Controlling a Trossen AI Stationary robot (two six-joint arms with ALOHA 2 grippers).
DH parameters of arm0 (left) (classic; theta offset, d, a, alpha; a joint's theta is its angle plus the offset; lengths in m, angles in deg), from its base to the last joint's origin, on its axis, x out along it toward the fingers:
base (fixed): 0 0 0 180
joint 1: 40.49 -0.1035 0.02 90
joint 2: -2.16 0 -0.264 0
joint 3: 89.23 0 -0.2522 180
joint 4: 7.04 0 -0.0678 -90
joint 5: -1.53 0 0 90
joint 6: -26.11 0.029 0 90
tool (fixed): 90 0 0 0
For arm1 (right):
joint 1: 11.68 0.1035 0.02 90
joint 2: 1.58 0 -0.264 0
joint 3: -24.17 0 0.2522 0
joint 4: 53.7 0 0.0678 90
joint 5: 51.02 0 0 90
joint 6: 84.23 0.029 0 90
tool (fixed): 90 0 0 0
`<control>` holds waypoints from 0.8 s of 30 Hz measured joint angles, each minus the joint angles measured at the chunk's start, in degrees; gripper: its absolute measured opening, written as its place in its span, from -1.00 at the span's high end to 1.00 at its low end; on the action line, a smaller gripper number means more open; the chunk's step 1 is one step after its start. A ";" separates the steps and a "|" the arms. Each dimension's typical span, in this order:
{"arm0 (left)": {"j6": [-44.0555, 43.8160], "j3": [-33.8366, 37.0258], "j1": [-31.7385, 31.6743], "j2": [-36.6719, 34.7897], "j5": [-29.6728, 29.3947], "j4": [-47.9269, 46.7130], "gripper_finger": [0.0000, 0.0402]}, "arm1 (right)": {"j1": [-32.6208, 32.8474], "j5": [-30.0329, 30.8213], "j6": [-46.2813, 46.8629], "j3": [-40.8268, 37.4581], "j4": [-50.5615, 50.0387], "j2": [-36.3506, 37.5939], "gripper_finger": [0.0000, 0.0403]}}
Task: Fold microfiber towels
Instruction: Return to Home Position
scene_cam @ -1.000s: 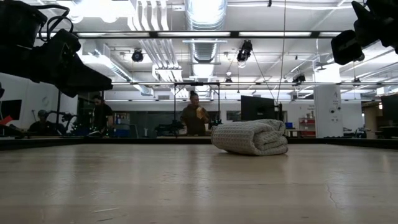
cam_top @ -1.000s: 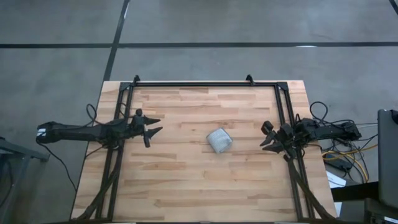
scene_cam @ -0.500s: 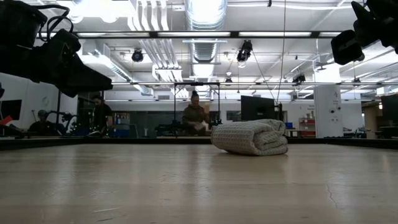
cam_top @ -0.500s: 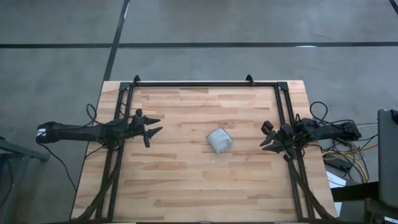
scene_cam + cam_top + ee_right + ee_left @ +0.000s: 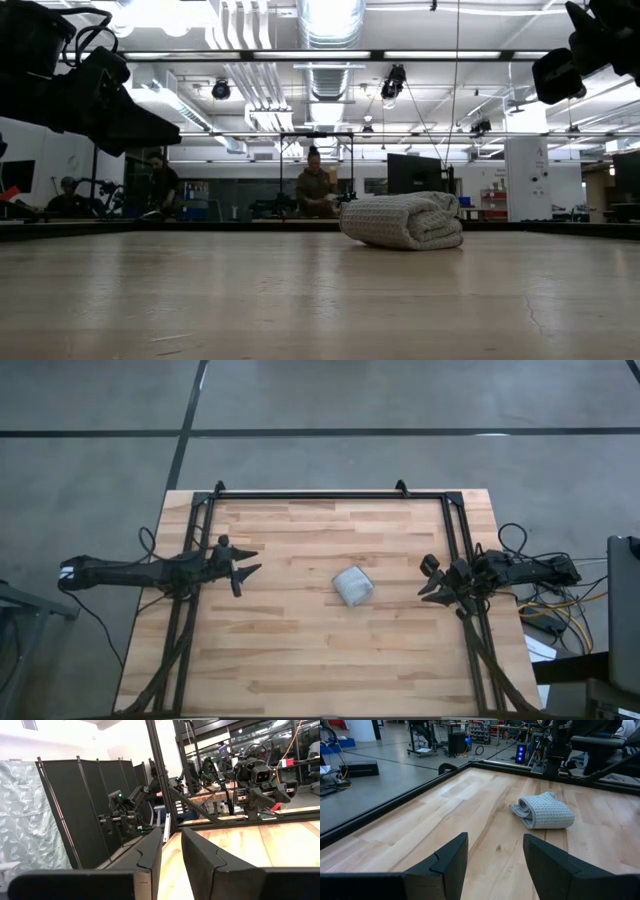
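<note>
I can read no brand or lettering from here; the only marking is a small white patch at the rear of the left arm [image 5: 68, 572], too small to make out. The microfiber towel [image 5: 352, 586] lies folded into a compact, rounded bundle on the wooden table [image 5: 300, 660], a little right of centre and between the two arms, touching neither. In the low view the microfiber towel [image 5: 403, 221] sits flat on the boards with its stacked layers showing at the right end, and my left wrist camera shows the microfiber towel [image 5: 542, 811] ahead with a loose fold poking out on one side. The left gripper [image 5: 257, 560] is held over the table's left side, well apart from the cloth, and its fingers stand wide apart with nothing between them [image 5: 495, 836]. The right gripper [image 5: 428, 592] sits by the black frame [image 5: 330, 494] at the right edge, pointing inward; its fingers [image 5: 150, 845] are parted by a narrow gap and hold nothing. Compared with half a second and a second ago, neither arm nor the cloth has shifted; only the seated person [image 5: 315, 190] in the room behind has lowered their arms.
</note>
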 joint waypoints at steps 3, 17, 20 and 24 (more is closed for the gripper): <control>-0.01 0.00 0.01 -0.01 -0.01 0.00 0.03 | -0.02 0.00 -0.05 0.00 -0.02 0.00 0.62; 0.00 0.00 0.07 0.00 -0.01 0.00 0.03 | 0.00 0.01 -0.05 0.00 -0.01 0.00 0.66; 0.00 0.00 0.07 0.00 -0.01 0.00 0.03 | -0.02 0.00 -0.04 0.00 0.00 0.00 0.65; -0.01 0.00 0.07 0.00 -0.01 0.00 0.03 | -0.02 0.00 0.00 0.00 0.00 0.00 0.62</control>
